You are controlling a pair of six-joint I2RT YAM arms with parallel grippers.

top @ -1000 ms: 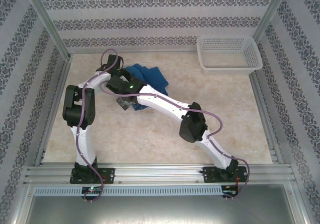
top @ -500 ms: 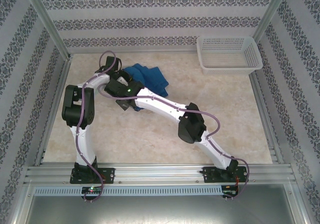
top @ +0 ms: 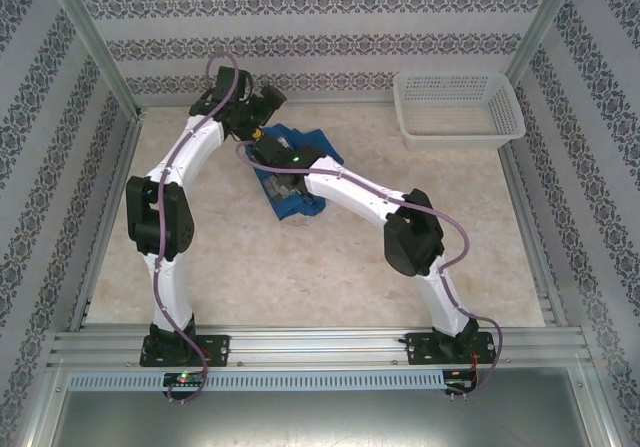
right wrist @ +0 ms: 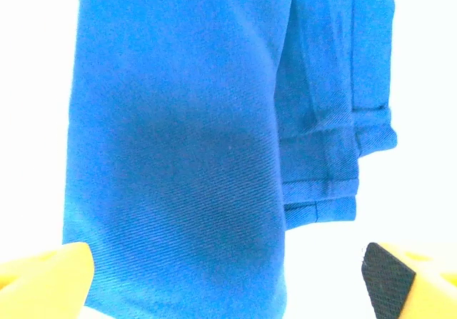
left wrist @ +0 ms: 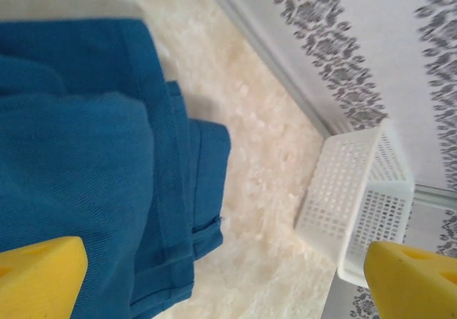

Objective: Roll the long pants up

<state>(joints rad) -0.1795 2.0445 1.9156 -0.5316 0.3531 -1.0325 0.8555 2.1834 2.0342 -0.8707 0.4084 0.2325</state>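
Nearest the bases the table (top: 300, 287) is bare. Past it, toward the far left of the surface, the right arm reaches across to the long pants (top: 297, 203). They lie as a compact blue bundle of stacked layers, well apart from the white mesh basket (top: 458, 107) in the far right corner.

The right gripper (right wrist: 228, 283) hangs directly over the cloth with its jaws spread wide, and its yellow fingertips (right wrist: 43, 280) hold nothing. Just beyond, the left gripper (left wrist: 225, 280) hovers at the bundle's far side, equally wide and empty, with the basket showing past the folded edge.

The bundle's long axis runs roughly from near to far, leaning slightly left at the far end. In the right wrist view, layered seam edges are stepped along one side.

The step in hand appears to be a pause between grips, with the pants gathered but not yet a tight roll. The next move probably calls for both grippers to descend, pinch one short end across its width and turn it over along the long axis, keeping the layers aligned so the stepped edges do not splay.
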